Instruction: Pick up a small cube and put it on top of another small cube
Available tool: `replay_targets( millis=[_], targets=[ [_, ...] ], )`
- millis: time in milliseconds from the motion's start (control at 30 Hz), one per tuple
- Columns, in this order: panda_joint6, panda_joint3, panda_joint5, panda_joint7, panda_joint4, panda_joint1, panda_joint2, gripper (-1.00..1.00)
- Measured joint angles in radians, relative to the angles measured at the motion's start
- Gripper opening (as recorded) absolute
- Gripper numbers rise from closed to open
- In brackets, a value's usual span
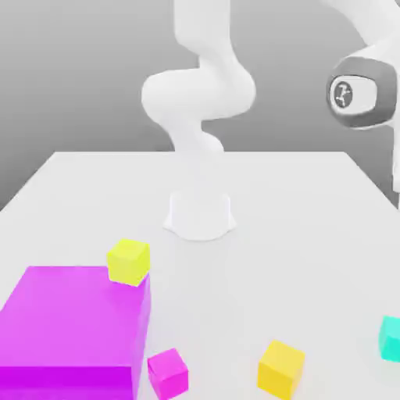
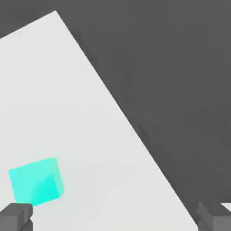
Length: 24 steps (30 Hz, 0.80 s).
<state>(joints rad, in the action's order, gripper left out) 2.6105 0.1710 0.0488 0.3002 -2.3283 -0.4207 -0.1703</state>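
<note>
The small cyan cube [image 1: 391, 337] rests on the white table at the exterior view's right edge, partly cut off by the frame. In the hand view the same cyan cube [image 2: 35, 181] lies on the table close to one dark fingertip [image 2: 16, 216], apart from it. My gripper [image 2: 115, 219] hangs above the table, open wide, with nothing between its fingers. Two small yellow cubes are in view: one [image 1: 128, 261] on top of the big magenta block's far corner, the other [image 1: 281, 369] on the table near the front, left of the cyan cube.
A big magenta block [image 1: 74, 328] fills the front left, with a small magenta cube [image 1: 168, 372] beside it. The arm's white base [image 1: 200, 212] stands mid-table. The table's edge [image 2: 135, 131] runs close by the cyan cube, dark floor beyond.
</note>
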Motion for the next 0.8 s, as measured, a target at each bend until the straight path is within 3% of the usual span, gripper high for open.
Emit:
replay_targets(
  millis=[267, 300, 533, 700, 800],
  targets=[
    [0.149, -0.023, 0.129, 0.004, 0.024, -0.097, -0.294, 0.0],
    [0.169, -0.032, 0.137, 0.01, 0.03, -0.104, -0.321, -1.0],
    [0.17, -0.032, 0.138, 0.011, 0.03, -0.105, -0.323, -1.0],
    [0.056, 0.004, 0.085, -0.04, -0.006, -0.064, -0.172, -1.0],
    [0.027, -0.025, 0.068, -0.129, -0.043, 0.009, -0.102, -1.0]
  ],
)
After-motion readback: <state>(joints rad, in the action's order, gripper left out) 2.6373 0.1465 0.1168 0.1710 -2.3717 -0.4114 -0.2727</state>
